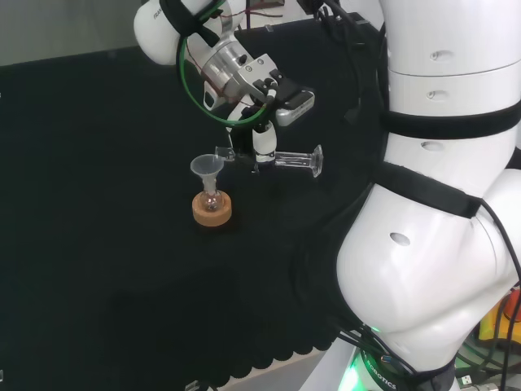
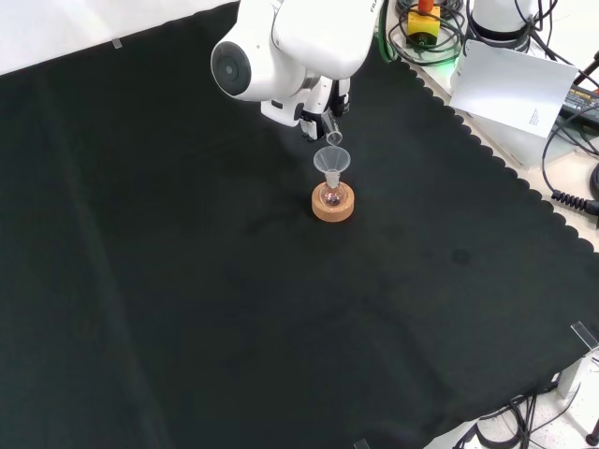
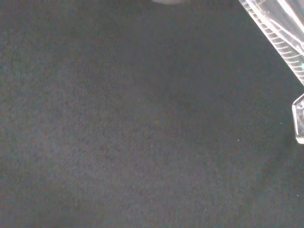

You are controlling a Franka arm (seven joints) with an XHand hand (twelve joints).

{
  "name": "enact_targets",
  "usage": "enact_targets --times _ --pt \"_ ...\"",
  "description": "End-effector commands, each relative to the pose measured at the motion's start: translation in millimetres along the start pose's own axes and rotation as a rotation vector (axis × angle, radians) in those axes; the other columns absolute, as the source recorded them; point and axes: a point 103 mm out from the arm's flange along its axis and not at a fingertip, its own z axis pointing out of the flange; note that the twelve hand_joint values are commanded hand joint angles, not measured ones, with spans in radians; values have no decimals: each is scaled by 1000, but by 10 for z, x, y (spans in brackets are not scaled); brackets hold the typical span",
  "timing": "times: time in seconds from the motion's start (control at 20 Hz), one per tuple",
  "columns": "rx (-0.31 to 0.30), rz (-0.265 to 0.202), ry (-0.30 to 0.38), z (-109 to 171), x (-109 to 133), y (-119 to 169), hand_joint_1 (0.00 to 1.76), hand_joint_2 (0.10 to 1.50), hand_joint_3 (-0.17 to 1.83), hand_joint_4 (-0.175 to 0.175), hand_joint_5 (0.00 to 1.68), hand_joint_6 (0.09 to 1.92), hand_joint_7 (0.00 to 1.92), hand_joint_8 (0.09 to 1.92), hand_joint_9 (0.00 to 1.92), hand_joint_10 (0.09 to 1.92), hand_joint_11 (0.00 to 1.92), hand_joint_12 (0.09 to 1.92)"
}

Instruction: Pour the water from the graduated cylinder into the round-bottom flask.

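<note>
Op: I have the hand curled round the middle of the graduated cylinder, which lies about level above the cloth. In the head view its mouth sits at the rim of the funnel, its foot points away from the funnel toward the arm's links

Obs: And the flask?

Op: The round-bottom flask stands directly under the funnel, seated in the cork ring. The funnel's stem goes into the flask's neck. From the front view the cylinder's lip hangs just above the funnel's far edge

Obs: Any water moving?

Op: I can't tell. The glass is clear and I see no stream. There is a reddish glint low in the flask, but I won't call it liquid

Obs: What worries you?

Op: Three things, all judgement. The lip is at the funnel's edge, not over its middle, so a pour could run down outside onto the black cloth. If I tip further and the lip drops, it could knock the funnel and topple the flask off the cork ring. And the wrist view gives me the cylinder's wall and cloth, so I get no check on alignment there
</note>
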Motion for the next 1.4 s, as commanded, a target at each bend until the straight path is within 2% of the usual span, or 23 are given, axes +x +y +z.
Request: enact_targets --times 0.05,0.8,1.4 --pt "25 24 -13 -15 7 -8 1258 1128 -1 -175 937 1053 978 1042 1413 211 1215 777" --pt "99 64 -39 -133 126 -11 1258 1127 0 -175 937 1054 978 1042 1417 202 1217 772" --pt "116 82 -44 -178 140 -49 1258 1128 0 -175 935 1057 976 1046 1420 196 1219 769"
